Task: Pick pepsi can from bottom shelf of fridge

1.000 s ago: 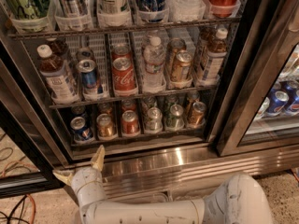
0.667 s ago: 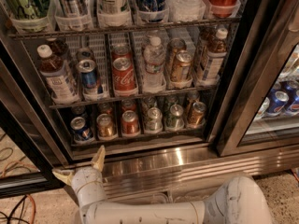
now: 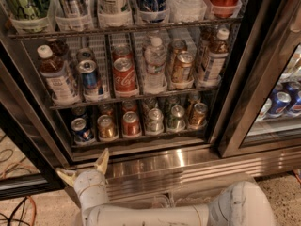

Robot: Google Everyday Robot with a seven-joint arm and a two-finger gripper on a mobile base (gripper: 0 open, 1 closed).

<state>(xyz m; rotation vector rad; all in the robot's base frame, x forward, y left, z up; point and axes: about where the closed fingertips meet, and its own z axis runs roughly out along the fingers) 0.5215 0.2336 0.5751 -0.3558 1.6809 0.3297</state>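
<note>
Cool interior light fills the fridge point(image 3: 244, 69) from within, brightest in the right-hand compartment point(image 3: 282, 112). The bottom shelf point(image 3: 155, 138) sits dimmer. Glare streaks the steel base point(image 3: 188, 166), where the pale gripper point(image 3: 84, 168), fingers spread, hovers at lower left beside the deeply shadowed door frame point(image 3: 28, 140).

Matt plastic tool point(image 3: 84, 167) at glossy ribbed steel base point(image 3: 188, 166) of fridge point(image 3: 236, 79).

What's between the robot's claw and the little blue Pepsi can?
In the camera view, only the fridge's shiny steel sill lies between the open white two-finger gripper and the small blue pepsi can.
</note>
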